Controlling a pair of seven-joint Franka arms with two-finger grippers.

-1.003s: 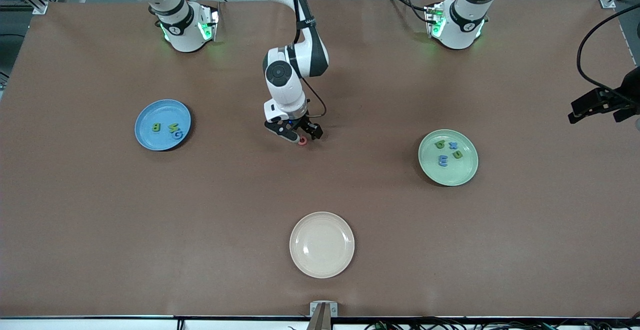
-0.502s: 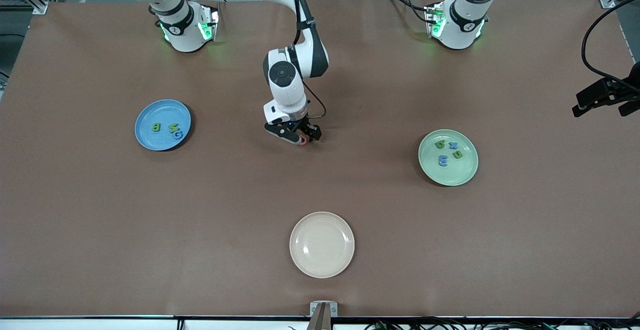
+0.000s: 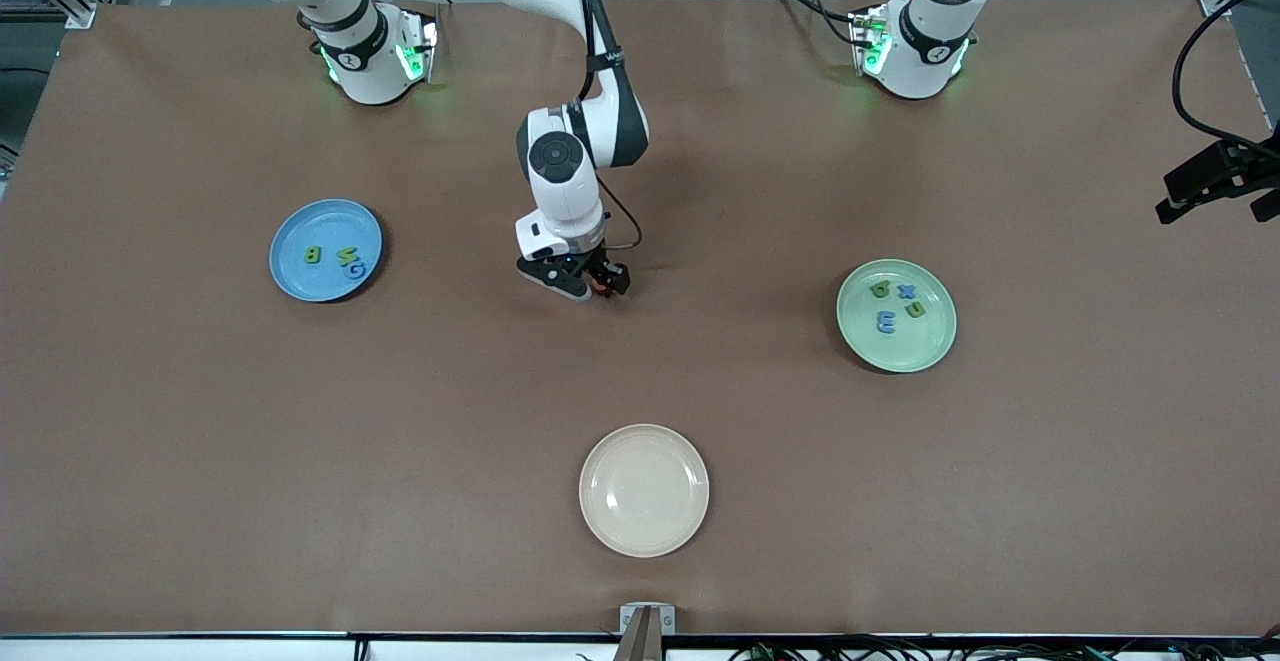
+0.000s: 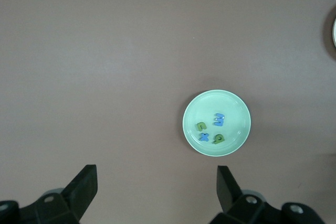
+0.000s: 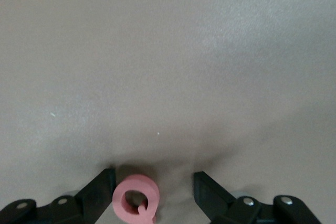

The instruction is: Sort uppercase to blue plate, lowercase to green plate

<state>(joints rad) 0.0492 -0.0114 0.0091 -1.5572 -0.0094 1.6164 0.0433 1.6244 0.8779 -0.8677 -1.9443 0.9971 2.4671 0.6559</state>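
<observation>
The last stray letter, the pink Q (image 5: pixel 136 200), is sitting on the brown table (image 3: pixel 400 421) right between the fingers (image 5: pixel 100 190) of the right gripper (image 3: pixel 585 286), roughly midway between the blue plate (image 3: pixel 296 229) and the green plate (image 3: pixel 900 346). In the right wrist view one finger is touching or nearly touching the letter while the other is clearly apart from it, so the jaws are parted around the Q and nothing is actually gripped yet.

The Q is judged to be light and a bit squishy (foam, most likely), so little squeeze should be needed, and too much could buckle the ring. It is best pinched across the outer edges of the round body, not at the small tail, where it could twist out. Being so thin and flat on the table, it might get nudged sideways by the touching finger before the other one arrives.

From the front, the letter is almost entirely hidden under the gripper, with only a speck of red showing. In the wrist view the lower edge of the Q is cut off, so contact with the table can't be checked.

The left gripper (image 4: pixel 157 195) is waiting, held wide open and empty high above the table beside the green plate, where the four lowercase letters (image 4: pixel 211 128) are lying. Three uppercase letters (image 3: pixel 338 259) are already on the blue plate, though they're too small to be read with certainty.
</observation>
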